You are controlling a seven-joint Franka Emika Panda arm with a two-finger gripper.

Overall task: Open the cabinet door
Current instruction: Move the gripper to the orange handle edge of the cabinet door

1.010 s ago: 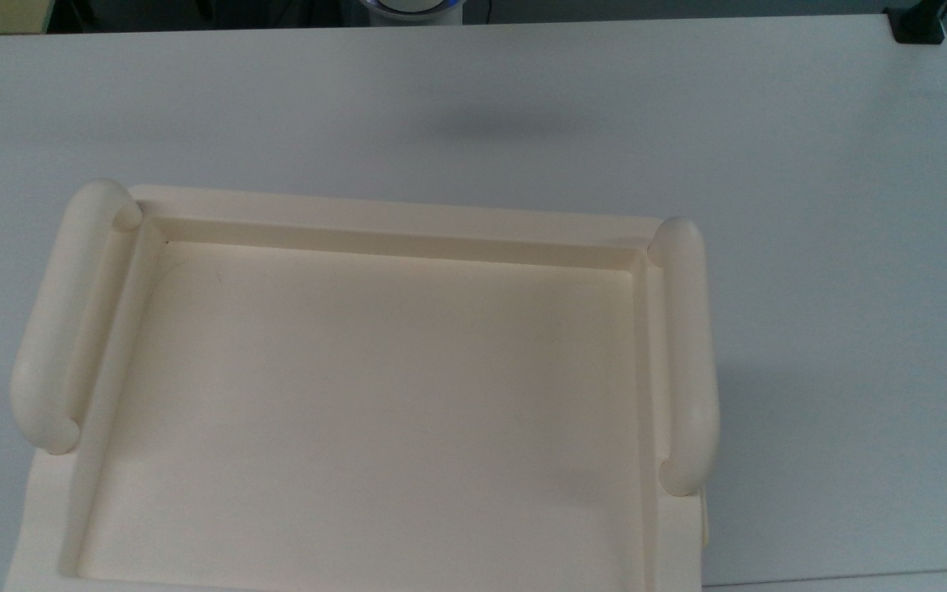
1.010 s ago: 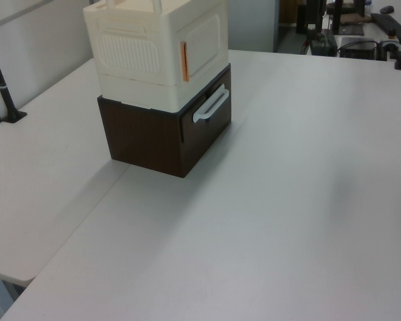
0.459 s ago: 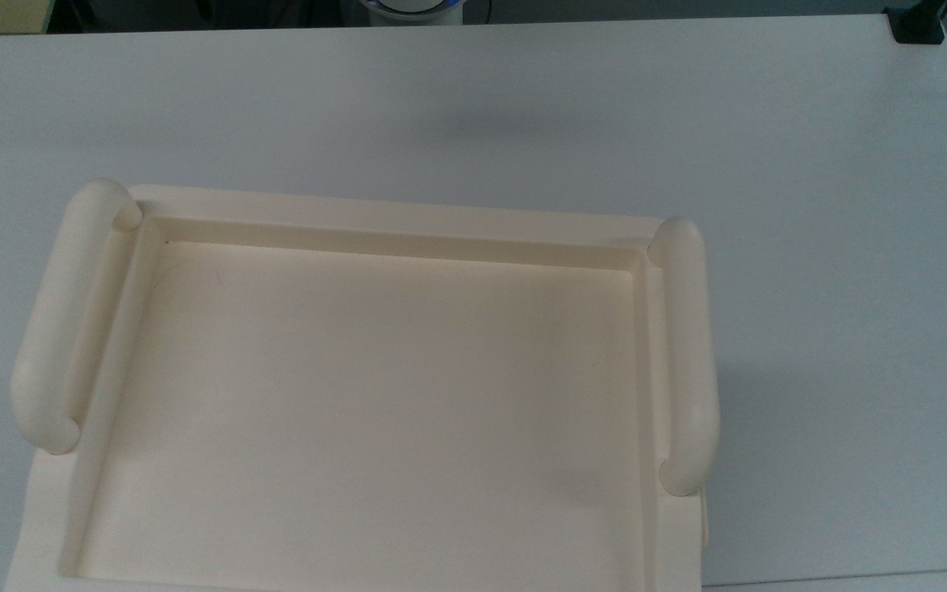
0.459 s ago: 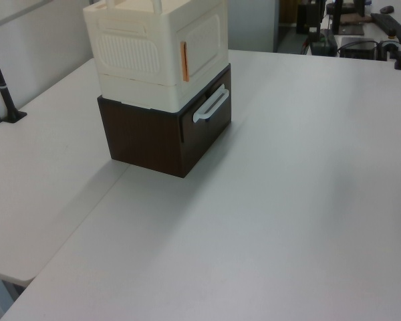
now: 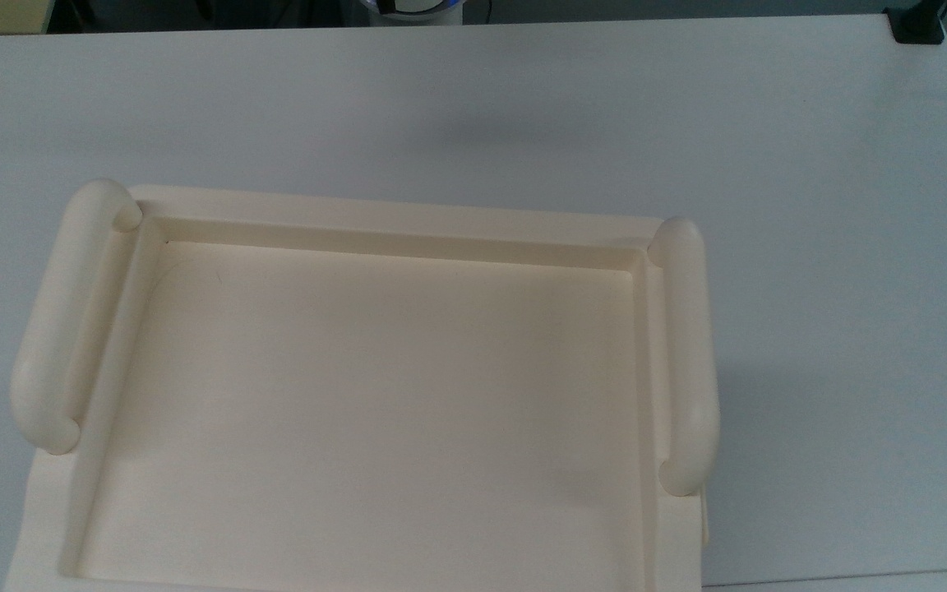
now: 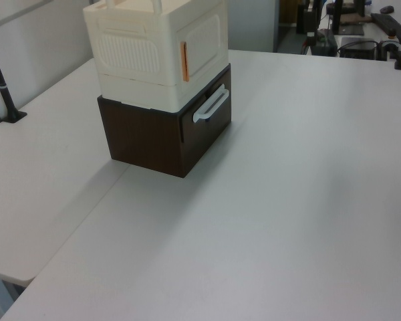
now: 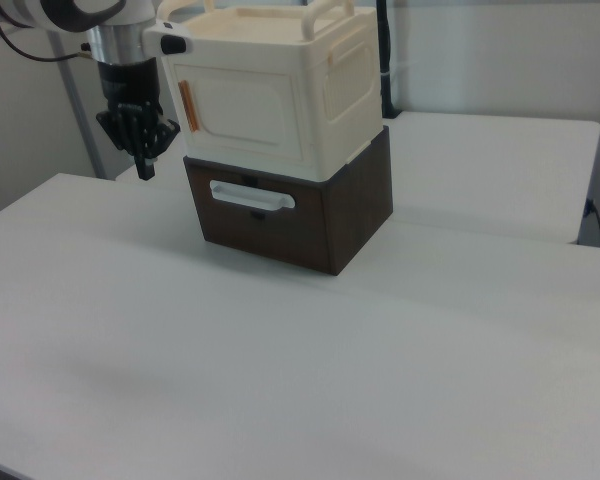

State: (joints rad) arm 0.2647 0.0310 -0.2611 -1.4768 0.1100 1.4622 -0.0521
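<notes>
The gripper (image 7: pixel 145 165) hung fingers-down above the table (image 7: pixel 310 360), holding nothing, its fingers drawn close together. Just to the right view's right of it stood the cabinet (image 7: pixel 280 90), its cabinet door (image 7: pixel 238 112) flush and closed.

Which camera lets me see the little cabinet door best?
The right view. There the cabinet door faces the camera, shut, with the orange strip at its edge and the gripper beside it. The left view shows the door slanted. The top view shows the cabinet's tray-like top.
</notes>
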